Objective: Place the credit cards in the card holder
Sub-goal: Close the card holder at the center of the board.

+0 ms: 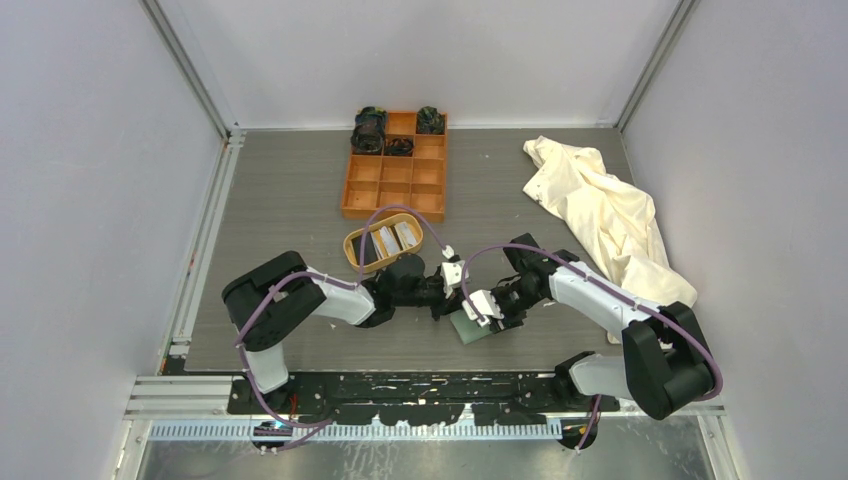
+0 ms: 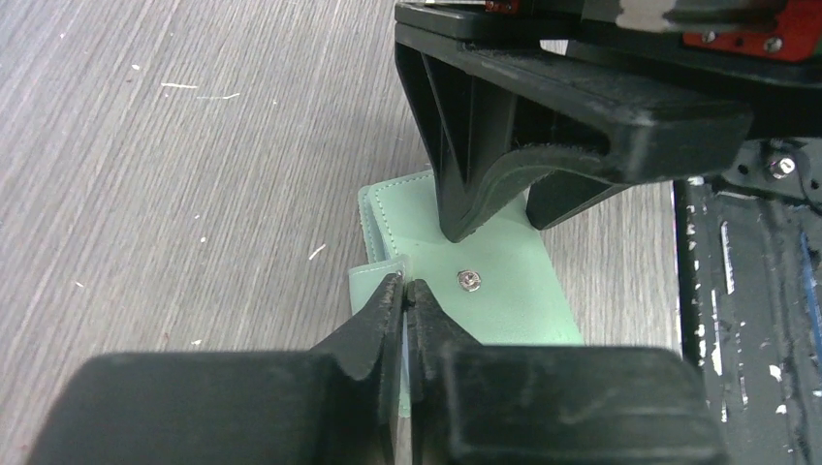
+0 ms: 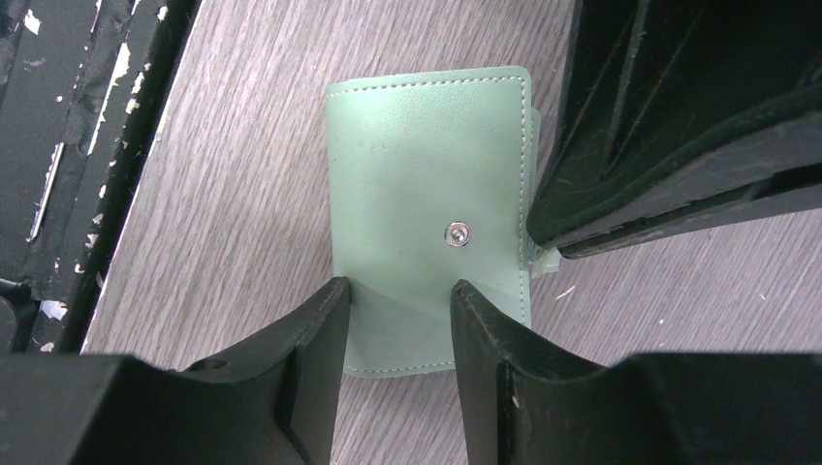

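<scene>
The sage-green card holder (image 1: 468, 328) (image 2: 509, 291) (image 3: 426, 165) lies folded shut on the table near the front edge, its metal snap stud (image 3: 457, 233) facing up. My left gripper (image 2: 406, 284) (image 1: 446, 298) is shut on the holder's small strap tab (image 2: 373, 276) at its side edge. My right gripper (image 3: 399, 286) (image 1: 492, 310) stands partly open over the holder, part of it pinched between the fingertips. The credit cards (image 1: 390, 238) lie in an oval wooden tray behind the grippers.
The oval tan tray (image 1: 352, 250) sits just behind my left wrist. An orange compartment box (image 1: 395, 170) with dark items in its far cells stands further back. A cream cloth (image 1: 600, 210) is heaped at the right. The black front rail (image 2: 737, 291) runs beside the holder.
</scene>
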You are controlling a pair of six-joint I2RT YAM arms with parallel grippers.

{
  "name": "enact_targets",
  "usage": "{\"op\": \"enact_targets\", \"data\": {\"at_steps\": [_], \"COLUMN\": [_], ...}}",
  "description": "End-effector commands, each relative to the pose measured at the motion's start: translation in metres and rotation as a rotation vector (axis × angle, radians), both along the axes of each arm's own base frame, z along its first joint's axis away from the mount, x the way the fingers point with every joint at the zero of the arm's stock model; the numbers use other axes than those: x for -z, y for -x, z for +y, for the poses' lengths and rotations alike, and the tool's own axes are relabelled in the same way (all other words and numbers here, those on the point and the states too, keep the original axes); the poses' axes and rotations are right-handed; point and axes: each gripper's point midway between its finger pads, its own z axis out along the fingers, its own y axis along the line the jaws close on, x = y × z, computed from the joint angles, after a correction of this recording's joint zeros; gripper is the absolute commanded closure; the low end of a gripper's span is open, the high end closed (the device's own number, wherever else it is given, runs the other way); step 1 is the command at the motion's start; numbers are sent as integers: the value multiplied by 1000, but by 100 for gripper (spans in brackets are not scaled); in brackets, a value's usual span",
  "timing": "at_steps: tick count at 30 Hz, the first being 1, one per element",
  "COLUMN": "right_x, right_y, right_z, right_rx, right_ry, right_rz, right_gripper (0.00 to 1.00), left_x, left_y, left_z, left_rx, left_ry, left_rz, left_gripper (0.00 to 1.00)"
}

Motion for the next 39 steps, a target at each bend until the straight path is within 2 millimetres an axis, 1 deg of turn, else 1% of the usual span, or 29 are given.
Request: {"op": "enact_targets", "data": {"at_steps": [1, 9, 17, 24, 28, 39], "right_x": [1, 0, 0, 0, 0, 1], "right_y": [4, 4, 3, 0, -1, 0], "right_z": [-3, -3, -3, -2, -2, -1], "right_rx": [1, 1, 5, 21, 25, 25], "right_ry": [29, 29, 29, 32, 32, 35], "right_rz": [26, 26, 19, 10, 11, 14], "right_gripper": [53, 53, 54, 54, 54, 54], "left_x": [-17, -25, -34, -28, -25, -21], "left_y": [-7, 7, 21, 31, 33, 37], "left_z": [-9, -10, -10, -12, -10, -13], "left_rx": [4, 36, 54, 60, 54, 60], "left_ry": [44, 58, 73, 58, 47, 14], "left_rz": [-28, 62, 60, 79, 82, 71], "left_gripper": [100, 100, 100, 100, 100, 100]}}
